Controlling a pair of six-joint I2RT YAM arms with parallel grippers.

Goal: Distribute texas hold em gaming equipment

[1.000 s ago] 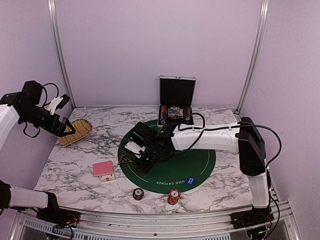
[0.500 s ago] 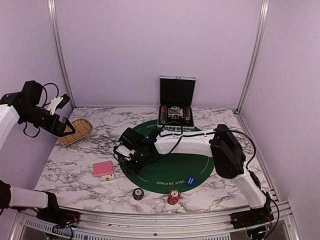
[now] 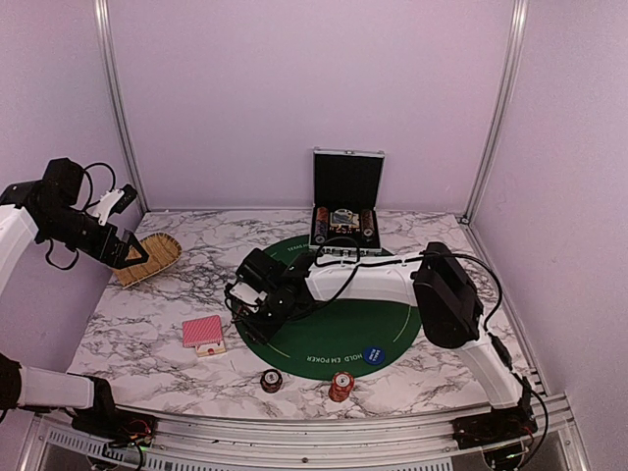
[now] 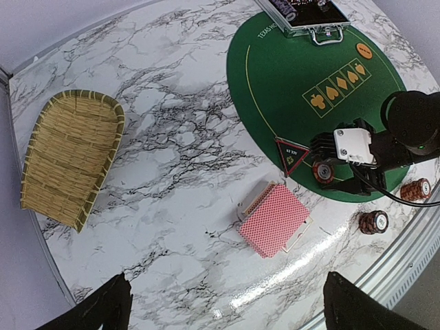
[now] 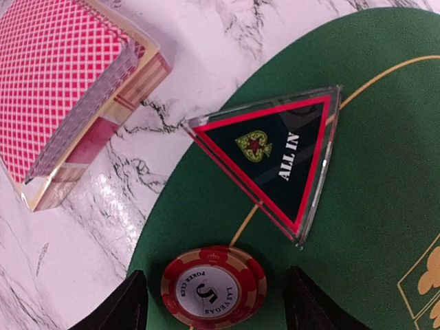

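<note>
On mat (image 5: 385, 227) rim, right jaws parted astride chip (image 5: 213, 289) unseen overhead, left jaws wide, empty

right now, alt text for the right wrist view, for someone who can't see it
A red-and-white poker chip lies on the green mat edge inside the open right tool, touching neither side. Beyond it sits a triangular ALL IN token; a red-backed card deck rests on the marble, upper left.

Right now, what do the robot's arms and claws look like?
Both arms, left arm and right arm, have smooth white tubes joined by chunky black joints. Thin black cables loop along them. The left gripper and right gripper are black with two dark fingers, each with a small white block.
</note>
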